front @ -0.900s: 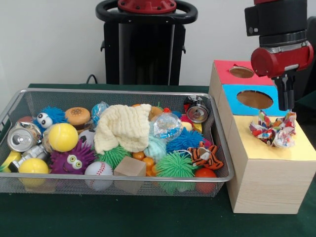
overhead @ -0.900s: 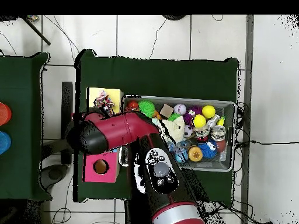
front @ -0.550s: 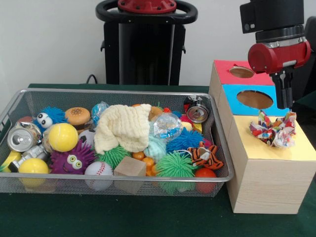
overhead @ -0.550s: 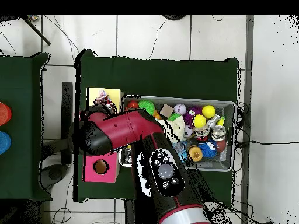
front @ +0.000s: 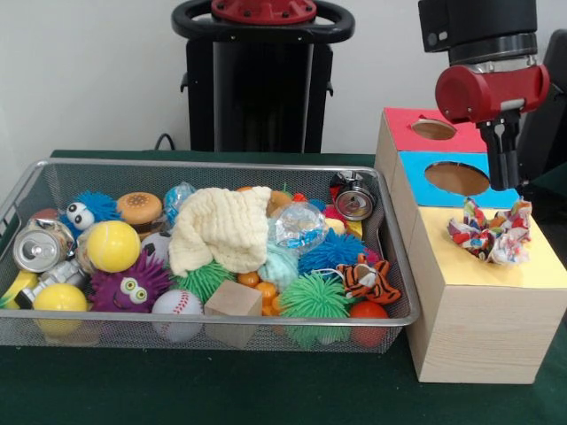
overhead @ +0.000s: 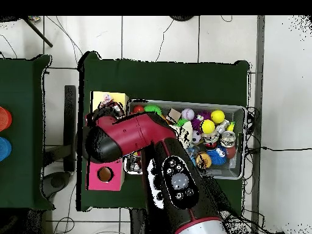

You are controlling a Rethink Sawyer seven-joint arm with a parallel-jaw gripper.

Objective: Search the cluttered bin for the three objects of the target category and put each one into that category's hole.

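Note:
A multicoloured fabric bundle [front: 492, 233] lies on the yellow top [front: 483, 266] of the wooden sorting box, over where its hole would be. My gripper [front: 503, 177] hangs a little above it and slightly toward the blue section [front: 421, 181], clear of the fabric and carrying nothing. The blue and red [front: 403, 124] sections each show an open round hole. A cream knitted cloth [front: 220, 226] lies on top of the clutter in the wire bin [front: 213, 164]. In the overhead view the fabric bundle [overhead: 108, 102] peeks out beside the arm [overhead: 131, 135], which hides the gripper.
The bin holds several toys: yellow balls [front: 112, 245], a baseball [front: 175, 304], a wooden cube [front: 232, 301], spiky green balls [front: 314, 297], a tiger toy [front: 368, 279], cans [front: 40, 246] and a purple monster [front: 133, 285]. The sorting box stands right against the bin's right end.
My gripper has risen and drifted a little left in the front view, away from the fabric bundle, which stays put on the yellow top. The bin's contents are unchanged.

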